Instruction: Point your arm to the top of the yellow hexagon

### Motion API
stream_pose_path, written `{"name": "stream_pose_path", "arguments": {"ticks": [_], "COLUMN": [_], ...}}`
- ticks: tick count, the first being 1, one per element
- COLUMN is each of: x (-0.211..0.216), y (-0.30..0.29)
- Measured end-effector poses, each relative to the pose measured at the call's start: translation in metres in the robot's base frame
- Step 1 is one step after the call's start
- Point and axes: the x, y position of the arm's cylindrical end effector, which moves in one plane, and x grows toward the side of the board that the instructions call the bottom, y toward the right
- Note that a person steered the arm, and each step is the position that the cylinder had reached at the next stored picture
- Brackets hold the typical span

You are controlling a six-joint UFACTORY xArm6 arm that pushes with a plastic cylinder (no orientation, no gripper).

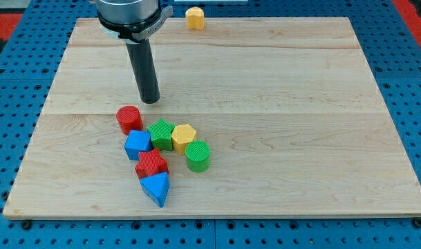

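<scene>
The yellow hexagon (184,136) lies in a cluster of blocks at the lower left middle of the wooden board (279,104). It touches a green star (160,133) on its left and a green cylinder (197,155) at its lower right. My tip (151,100) rests on the board above and to the left of the hexagon, about a block's width above the green star and just right of the red cylinder (129,119). It touches no block.
A blue block (137,144), a red star (151,164) and a blue triangle (156,188) complete the cluster below the red cylinder. A second yellow block (194,17) sits at the board's top edge.
</scene>
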Motion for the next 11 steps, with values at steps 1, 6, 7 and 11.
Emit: {"name": "stream_pose_path", "arguments": {"ticks": [1,6,7,11], "x": [0.0,-0.022,-0.025,0.03], "y": [0.0,-0.001,-0.001,0.155]}}
